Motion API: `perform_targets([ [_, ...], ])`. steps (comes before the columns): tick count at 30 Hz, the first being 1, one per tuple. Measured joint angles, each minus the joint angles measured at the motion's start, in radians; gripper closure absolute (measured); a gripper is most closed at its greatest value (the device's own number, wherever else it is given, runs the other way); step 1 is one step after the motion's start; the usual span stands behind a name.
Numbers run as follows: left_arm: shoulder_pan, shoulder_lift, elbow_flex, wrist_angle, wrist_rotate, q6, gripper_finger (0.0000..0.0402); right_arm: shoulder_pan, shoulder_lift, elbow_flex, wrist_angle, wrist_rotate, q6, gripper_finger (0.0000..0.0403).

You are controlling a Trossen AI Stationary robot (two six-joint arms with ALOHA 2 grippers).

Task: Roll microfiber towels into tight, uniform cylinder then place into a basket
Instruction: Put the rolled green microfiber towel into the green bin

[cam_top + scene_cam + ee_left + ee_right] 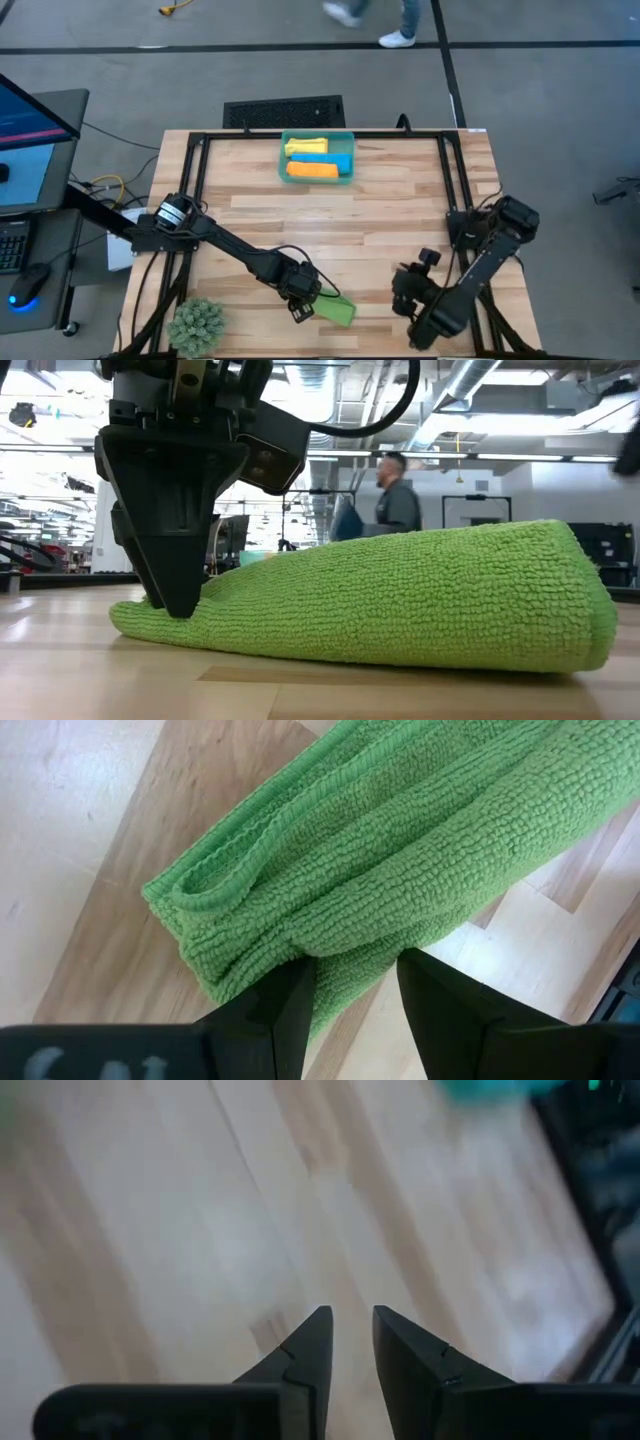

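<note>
Green towel (338, 310); teal basket (346, 140) holds yellow, blue, seemingly orange.

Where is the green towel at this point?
In the high view the green towel lies rolled on the table's near edge, about at the centre, right of the fuzzy green plant. The left hand grips one end; the basket sits far across.

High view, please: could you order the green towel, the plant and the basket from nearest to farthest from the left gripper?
1. Green towel: at the left gripper, jaws closed on its end, at the near edge.
2. Plant: near left corner.
3. Basket: far edge, middle, holding rolled towels.
</note>
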Motion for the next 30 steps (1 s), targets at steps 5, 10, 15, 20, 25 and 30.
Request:
perform_targets([
  [5, 0.0, 0.0, 0.0, 0.0, -0.002, 0.006, 0.0258, -0.03, 0.0, -0.145, 0.118, -0.155, 0.0, 0.0305],
  [10, 0.0, 0.0, 0.0, 0.0, -0.005, 0.01, 0.0258, -0.042, 0.001, -0.201, 0.328, -0.31, -0.048, 0.0305],
  [15, 0.0, 0.0, 0.0, 0.0, -0.006, 0.01, 0.0258, -0.023, 0.0, -0.182, 0.569, -0.362, -0.146, 0.0305],
  [20, 0.0, 0.0, 0.0, 0.0, -0.006, 0.009, 0.0258, -0.016, -0.052, -0.15, 0.738, -0.364, -0.213, 0.0305],
  [25, 0.0, 0.0, 0.0, 0.001, -0.007, 0.009, 0.0258, -0.006, -0.167, -0.145, 0.793, -0.223, -0.321, 0.0305],
  [30, 0.0, 0.0, 0.0, 0.001, -0.008, 0.008, 0.0258, -0.013, -0.288, -0.165, 0.783, -0.081, -0.464, 0.0305],
])
